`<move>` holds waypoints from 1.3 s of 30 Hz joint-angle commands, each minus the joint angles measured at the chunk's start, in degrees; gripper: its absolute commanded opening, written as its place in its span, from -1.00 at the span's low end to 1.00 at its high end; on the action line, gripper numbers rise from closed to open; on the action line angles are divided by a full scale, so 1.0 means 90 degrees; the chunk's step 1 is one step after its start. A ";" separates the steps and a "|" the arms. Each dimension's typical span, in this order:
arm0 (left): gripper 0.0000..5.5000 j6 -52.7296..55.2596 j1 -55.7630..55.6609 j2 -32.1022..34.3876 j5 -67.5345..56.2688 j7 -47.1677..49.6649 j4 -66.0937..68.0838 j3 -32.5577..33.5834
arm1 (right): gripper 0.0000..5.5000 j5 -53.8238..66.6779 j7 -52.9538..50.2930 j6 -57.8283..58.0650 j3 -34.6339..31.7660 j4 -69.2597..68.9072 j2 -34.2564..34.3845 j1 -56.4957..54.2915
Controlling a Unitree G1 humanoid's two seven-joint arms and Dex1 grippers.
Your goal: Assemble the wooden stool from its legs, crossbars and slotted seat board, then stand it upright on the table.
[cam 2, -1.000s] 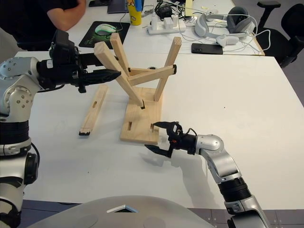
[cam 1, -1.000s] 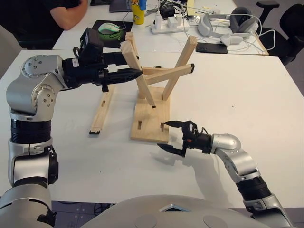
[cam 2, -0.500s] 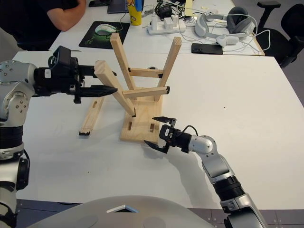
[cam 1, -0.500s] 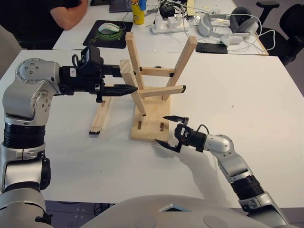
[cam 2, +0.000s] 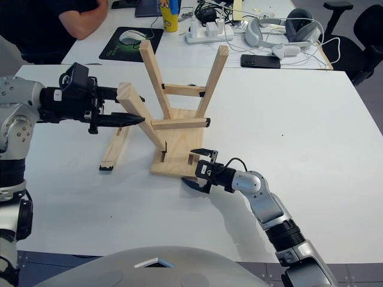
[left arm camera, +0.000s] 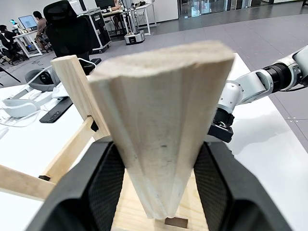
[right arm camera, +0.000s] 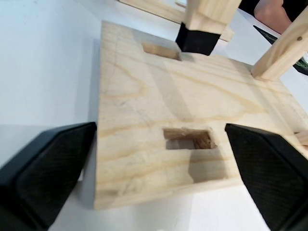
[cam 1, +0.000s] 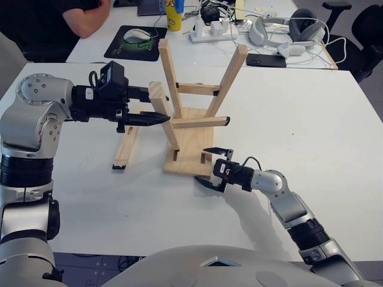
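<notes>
The slotted seat board (cam 1: 190,139) lies flat about midway between the left and right edges of the white surface (cam 1: 311,119), with rectangular slots cut through it. Two legs (cam 1: 169,70) rise from its far end and lean apart at the top. They are joined by a short crossbar (cam 1: 197,89).

A third leg (cam 1: 158,101) slants up toward the surface's left edge, and the left pincer (cam 1: 154,106) is clamped on its upper part, one dark finger on each side of the wood. In the left wrist view the pads (left arm camera: 111,185) press flat against the leg's two faces. A second crossbar (cam 1: 200,122) runs from this leg toward the right edge and ends in a black tip. The held leg's black-tipped foot (right arm camera: 199,37) is just beside one slot (right arm camera: 161,49) at the near left of the board. Whether it touches the wood cannot be told.

The right pincer (cam 1: 203,166) is low at the board's near right corner with its fingers spread wide. One finger is over the board and the other is on the surface in front of the near edge. An unfilled slot (right arm camera: 187,137) lies between them.

A loose wooden bar (cam 1: 128,139) lies flat on the surface to the left of the board, apart from it, running from far to near.
</notes>
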 commanded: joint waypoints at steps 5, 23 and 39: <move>-0.25 -0.0208 0.0238 0.0166 0.0249 -0.0295 0.0092 -0.0274 | 0.81 0.0026 0.0339 0.0184 0.0011 0.0128 -0.0363 -0.0009; -0.25 -0.0219 0.0094 0.0570 0.0273 -0.0753 0.0306 -0.0640 | 0.81 -0.0122 0.0183 -0.0311 0.0009 0.0620 -0.0428 -0.0202; -0.25 -0.0579 -0.0093 0.0757 0.0553 -0.1110 0.0540 -0.0862 | 0.81 0.0006 0.0299 0.0241 0.0111 0.0537 -0.0292 -0.0190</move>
